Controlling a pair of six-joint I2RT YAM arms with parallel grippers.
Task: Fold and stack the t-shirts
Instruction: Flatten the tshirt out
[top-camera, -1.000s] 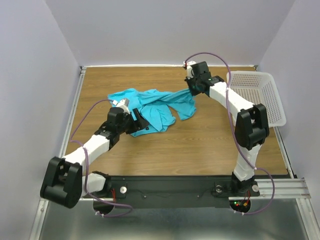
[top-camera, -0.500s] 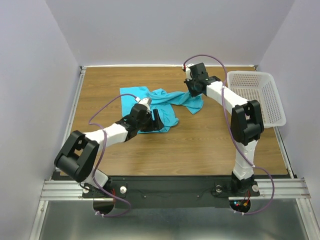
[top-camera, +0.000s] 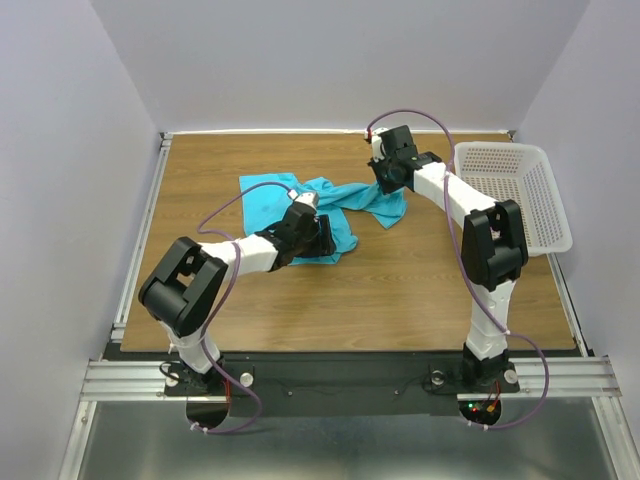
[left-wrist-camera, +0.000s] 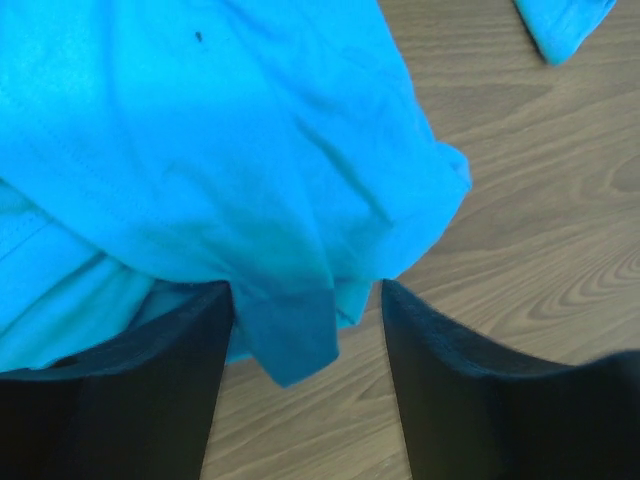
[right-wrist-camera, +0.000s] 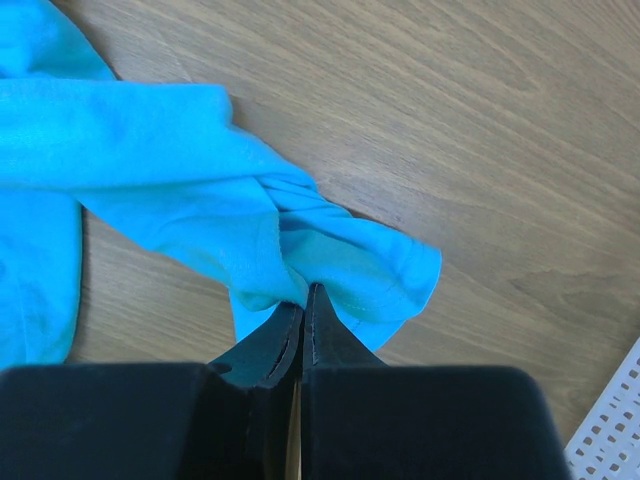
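One turquoise t-shirt (top-camera: 320, 205) lies crumpled on the wooden table, stretched from centre-left toward the back right. My left gripper (top-camera: 326, 236) is at its near right edge; in the left wrist view (left-wrist-camera: 305, 300) the jaws stand open around a hanging fold of the t-shirt (left-wrist-camera: 240, 160). My right gripper (top-camera: 385, 185) is at the shirt's far right end. In the right wrist view (right-wrist-camera: 303, 292) its jaws are shut on a bunched edge of the t-shirt (right-wrist-camera: 250, 230).
A white mesh basket (top-camera: 520, 190) stands at the table's right edge, beside the right arm's elbow. Bare wood (top-camera: 400, 290) lies between the shirt and the arm bases. Grey walls close in on three sides.
My left arm swung right along the shirt's near edge and its jaws narrowed a little. The right gripper pulled the shirt's end slightly right earlier, then held still.
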